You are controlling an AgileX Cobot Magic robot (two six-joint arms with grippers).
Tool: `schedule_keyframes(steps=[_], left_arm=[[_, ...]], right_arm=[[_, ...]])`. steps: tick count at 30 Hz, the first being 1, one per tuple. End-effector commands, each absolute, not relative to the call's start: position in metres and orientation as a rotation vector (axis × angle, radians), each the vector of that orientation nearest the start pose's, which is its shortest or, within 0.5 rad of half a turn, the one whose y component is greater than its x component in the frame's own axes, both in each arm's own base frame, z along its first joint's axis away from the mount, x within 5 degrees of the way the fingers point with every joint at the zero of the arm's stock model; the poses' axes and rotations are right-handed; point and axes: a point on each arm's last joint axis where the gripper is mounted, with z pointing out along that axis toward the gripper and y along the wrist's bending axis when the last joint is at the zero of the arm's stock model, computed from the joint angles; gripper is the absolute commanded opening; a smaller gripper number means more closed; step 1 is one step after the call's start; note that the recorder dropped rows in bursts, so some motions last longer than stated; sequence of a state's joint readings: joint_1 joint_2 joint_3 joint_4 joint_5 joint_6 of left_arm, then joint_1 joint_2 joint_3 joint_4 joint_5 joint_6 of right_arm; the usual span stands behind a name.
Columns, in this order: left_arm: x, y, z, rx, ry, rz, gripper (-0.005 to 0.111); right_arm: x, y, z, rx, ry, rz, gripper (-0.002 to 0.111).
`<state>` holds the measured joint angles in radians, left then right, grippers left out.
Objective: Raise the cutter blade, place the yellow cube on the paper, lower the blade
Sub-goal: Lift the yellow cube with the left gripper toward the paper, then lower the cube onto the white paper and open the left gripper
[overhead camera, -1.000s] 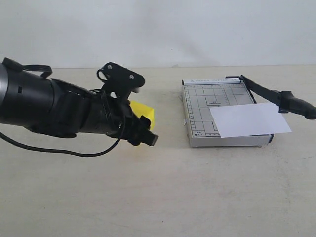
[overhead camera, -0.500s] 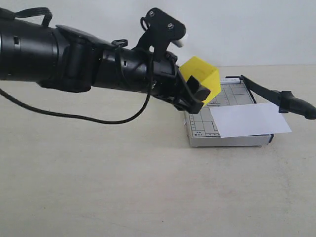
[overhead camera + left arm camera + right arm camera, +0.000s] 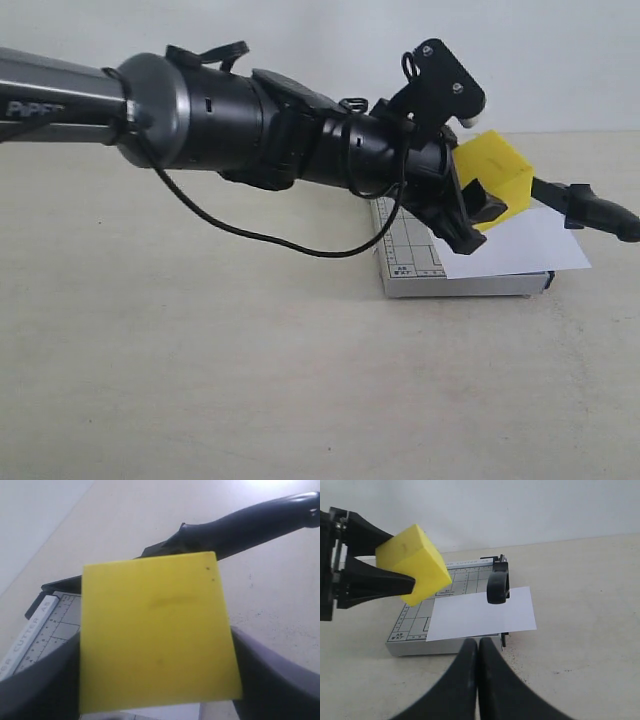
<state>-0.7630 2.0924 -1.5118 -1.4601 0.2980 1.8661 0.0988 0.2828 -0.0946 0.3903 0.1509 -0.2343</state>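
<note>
My left gripper (image 3: pixel 480 218) is shut on the yellow cube (image 3: pixel 497 175) and holds it in the air over the grey trimmer base (image 3: pixel 408 262). In the left wrist view the cube (image 3: pixel 157 635) fills the space between both fingers (image 3: pixel 37 682). The white paper (image 3: pixel 525 245) lies on the base and juts past its right edge. Above that edge the cutter blade (image 3: pixel 590 208) stands raised, with its black handle (image 3: pixel 498 582) over the sheet (image 3: pixel 480 612). My right gripper (image 3: pixel 479 647) is shut and empty, low over the table in front of the trimmer.
The trimmer (image 3: pixel 410 627) sits on a beige table (image 3: pixel 250 390) before a white wall. My left arm (image 3: pixel 250 130) reaches in from the left, with a black cable (image 3: pixel 260 238) hanging beneath it.
My left arm lifted the yellow cube off the table and carried it to the right, to a spot above the trimmer. Blade and paper have not moved.
</note>
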Motion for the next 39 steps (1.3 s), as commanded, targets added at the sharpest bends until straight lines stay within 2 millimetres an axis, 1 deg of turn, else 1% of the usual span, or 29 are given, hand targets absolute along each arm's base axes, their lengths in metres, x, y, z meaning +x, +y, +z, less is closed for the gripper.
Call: schedule_keyframes(steps=[1,8,16,21,26,33,39], left_arm=[[0.34,-0.366,0.192,1.339,1.635,-0.519,0.004],[0.352,-0.378,0.174,1.352,1.628,-0.51,0.004],[0.355,-0.379,0.151,1.464,1.595,-0.439,0.004],[0.357,-0.379,0.143,1.52,1.552,-0.399,0.004],[0.36,-0.378,0.145,1.51,1.547,-0.397,0.004],[0.367,-0.38,0.158,1.472,1.528,-0.402,0.004],[0.366,-0.381,0.158,1.478,1.523,-0.413,0.004]], right_arm=[[0.078,0.013,0.213,0.002,1.814,0.224,0.0],[0.078,0.013,0.213,0.002,1.814,0.224,0.0],[0.078,0.013,0.213,0.002,1.814,0.224,0.0],[0.078,0.013,0.213,0.002,1.814,0.224,0.0],[0.078,0.013,0.213,0.002,1.814,0.224,0.0],[0.078,0.013,0.213,0.002,1.814,0.224,0.0],[0.078,0.013,0.213,0.003,1.81,0.223,0.0]])
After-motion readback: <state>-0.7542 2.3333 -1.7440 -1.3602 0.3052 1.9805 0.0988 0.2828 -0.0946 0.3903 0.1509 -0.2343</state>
